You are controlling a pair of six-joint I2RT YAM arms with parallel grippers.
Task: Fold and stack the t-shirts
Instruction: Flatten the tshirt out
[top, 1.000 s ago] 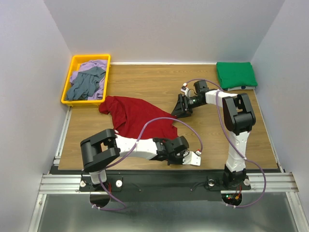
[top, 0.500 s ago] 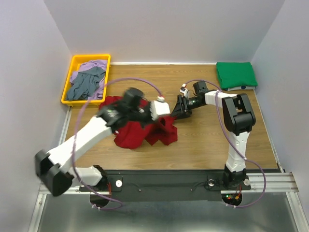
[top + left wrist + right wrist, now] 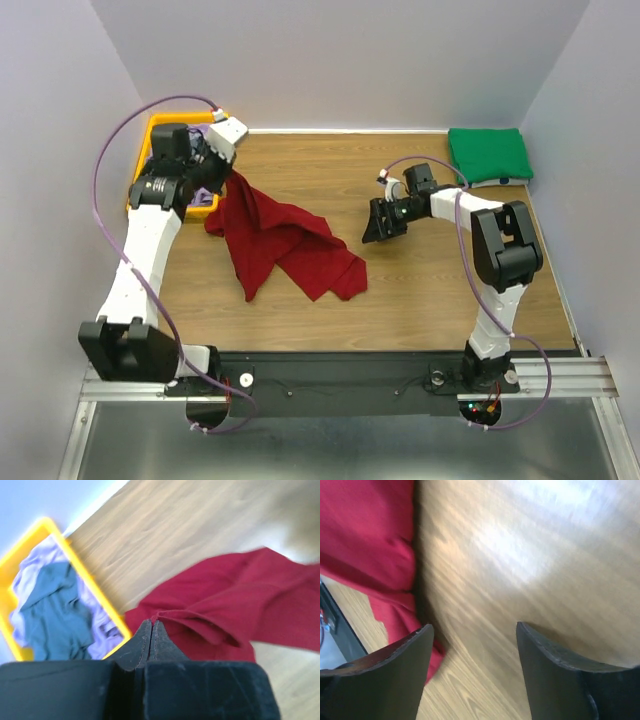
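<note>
Dark red t-shirt (image 3: 235, 600) runs off rt edge, blurred there; yellow tray (image 3: 75, 560) cut by left edge.

- A robotics lab test cell: plain pale walls (image 3: 330, 60) box in a wooden bench (image 3: 430, 290).
- A cabled left arm (image 3: 140, 250) and right arm (image 3: 492, 270) are bolted to an aluminium rail (image 3: 560, 378).

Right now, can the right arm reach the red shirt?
Probably yes. The right gripper is open just right of the red shirt, with only bare table between them. The left gripper pinches the shirt's other end, by the tray.
</note>
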